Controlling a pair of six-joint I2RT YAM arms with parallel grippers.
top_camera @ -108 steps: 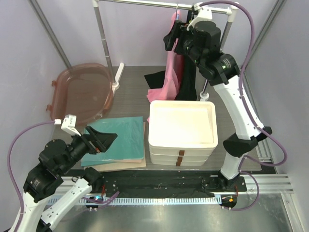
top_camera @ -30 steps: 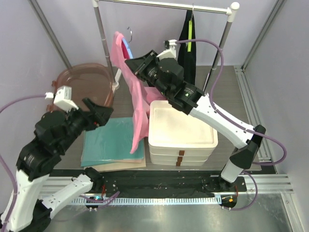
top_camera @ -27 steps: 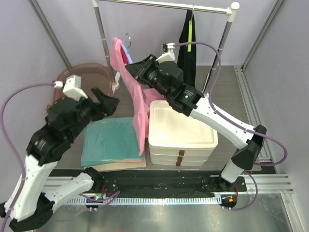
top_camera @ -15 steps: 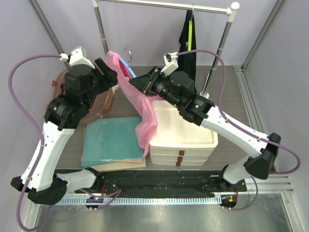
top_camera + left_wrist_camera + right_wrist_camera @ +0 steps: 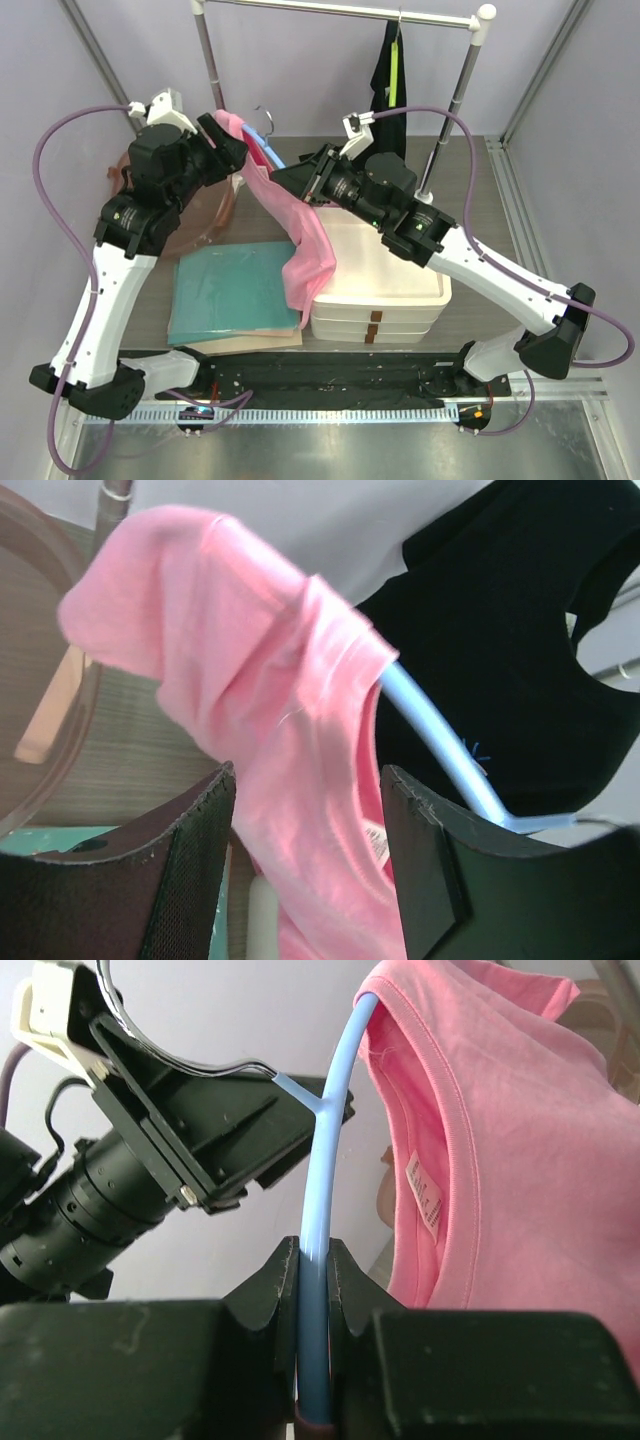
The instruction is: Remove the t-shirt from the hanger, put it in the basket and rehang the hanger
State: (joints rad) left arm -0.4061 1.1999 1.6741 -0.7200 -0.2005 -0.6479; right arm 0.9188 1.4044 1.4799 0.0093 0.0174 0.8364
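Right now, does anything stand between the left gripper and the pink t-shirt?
Nothing visible does. The left gripper has its jaws open on either side of the t-shirt near its shoulder, with nothing else between them. The blue hanger runs inside the shirt, clamped by the right gripper.

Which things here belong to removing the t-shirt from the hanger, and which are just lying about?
Job: pink t-shirt, blue hanger, right gripper shut on it, left gripper straddling the shirt.
Lying about: black garment, white bins, teal cloth, brown tub.
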